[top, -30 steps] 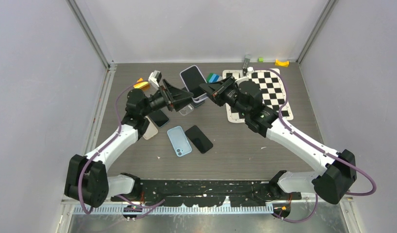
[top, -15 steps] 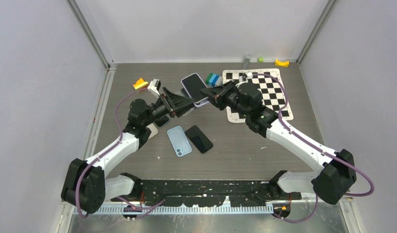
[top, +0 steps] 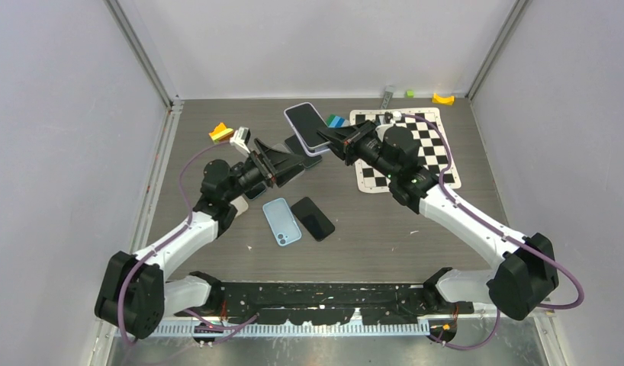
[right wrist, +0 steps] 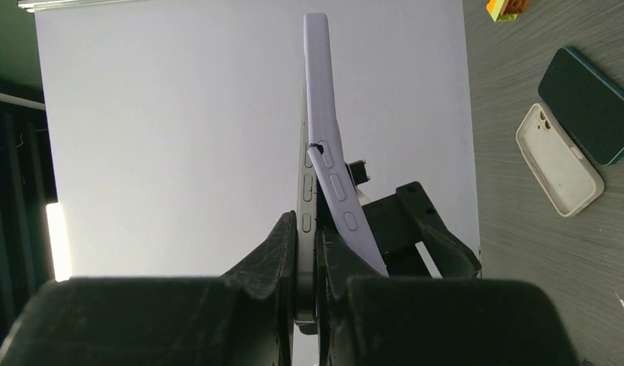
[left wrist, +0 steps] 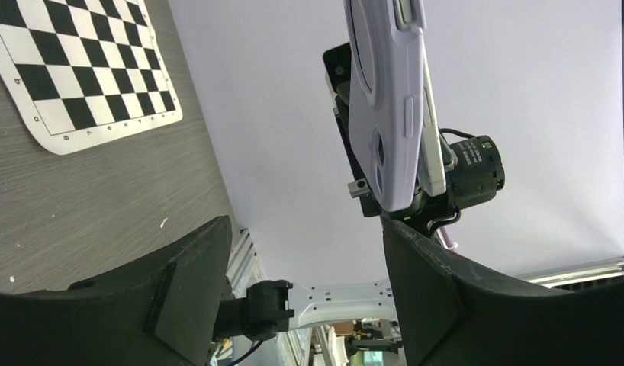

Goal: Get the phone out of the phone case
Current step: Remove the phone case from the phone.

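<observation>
Right hand [top: 333, 142] is pinched tight on the phone [right wrist: 304, 202], up in the air near the bench's far edge, lilac case [right wrist: 318, 91] half peeled. Left hand [top: 297, 162] gapes empty just beside it. If it yanks the case sideways, I reckon the phone slips and drops.

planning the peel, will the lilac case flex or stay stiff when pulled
Probably flexes: the case curves away from the phone near the right gripper while its top hugs the phone. Likely rubbery, so it may spring back if released.
</observation>
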### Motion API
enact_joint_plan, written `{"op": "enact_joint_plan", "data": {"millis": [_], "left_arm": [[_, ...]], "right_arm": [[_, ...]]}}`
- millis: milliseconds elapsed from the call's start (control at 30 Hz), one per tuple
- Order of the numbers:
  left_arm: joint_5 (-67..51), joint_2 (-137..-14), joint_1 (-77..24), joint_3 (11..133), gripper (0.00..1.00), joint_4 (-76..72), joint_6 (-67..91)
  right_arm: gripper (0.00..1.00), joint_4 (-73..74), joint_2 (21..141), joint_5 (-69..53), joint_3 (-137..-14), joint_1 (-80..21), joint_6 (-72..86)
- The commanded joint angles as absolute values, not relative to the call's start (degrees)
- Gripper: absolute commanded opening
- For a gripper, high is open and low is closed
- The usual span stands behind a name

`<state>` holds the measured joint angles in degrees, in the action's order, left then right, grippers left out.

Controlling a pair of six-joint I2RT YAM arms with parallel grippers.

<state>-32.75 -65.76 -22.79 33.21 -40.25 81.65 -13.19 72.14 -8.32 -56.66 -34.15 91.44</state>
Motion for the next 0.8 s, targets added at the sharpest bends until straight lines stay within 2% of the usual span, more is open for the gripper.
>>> {"op": "enact_joint_plan", "data": {"millis": [0,233,400,467,600,667,700,767], "left_arm": [[-33.03,-67.57,-23.19,37.09,0.76,-45.77,80.86],[-34.14,-69.99,-24.06,38.65,0.81,-51.25,81.47],[-33.30,-70.84,-24.26,38.26,0.79,-51.07,82.40],[-32.68,-71.17,-24.26,38.32,0.74,-50.76,82.87],[-31.55,-72.17,-24.26,38.79,0.53,-48.92,83.81],[-31.32,-72.67,-24.26,39.21,0.48,-47.78,83.98],[-31.18,-72.85,-24.26,39.46,0.48,-47.14,84.02],[-30.90,-73.32,-24.26,40.04,0.59,-45.84,84.02]], "right_arm": [[0.00,-21.47,71.72,-11.12,-58.37,-34.11,93.26],[0.01,-21.36,72.15,-12.34,-58.54,-34.10,93.66],[0.01,-21.56,72.16,-12.92,-58.54,-34.12,93.90],[0.01,-21.94,72.24,-13.23,-58.54,-34.06,94.03],[0.01,-22.85,72.37,-14.05,-58.60,-34.10,94.47],[0.01,-23.04,72.42,-14.65,-58.74,-34.10,94.44],[0.00,-22.90,72.49,-15.18,-58.89,-34.10,94.14],[0.01,-21.72,72.56,-16.18,-59.18,-34.10,93.32]]}}
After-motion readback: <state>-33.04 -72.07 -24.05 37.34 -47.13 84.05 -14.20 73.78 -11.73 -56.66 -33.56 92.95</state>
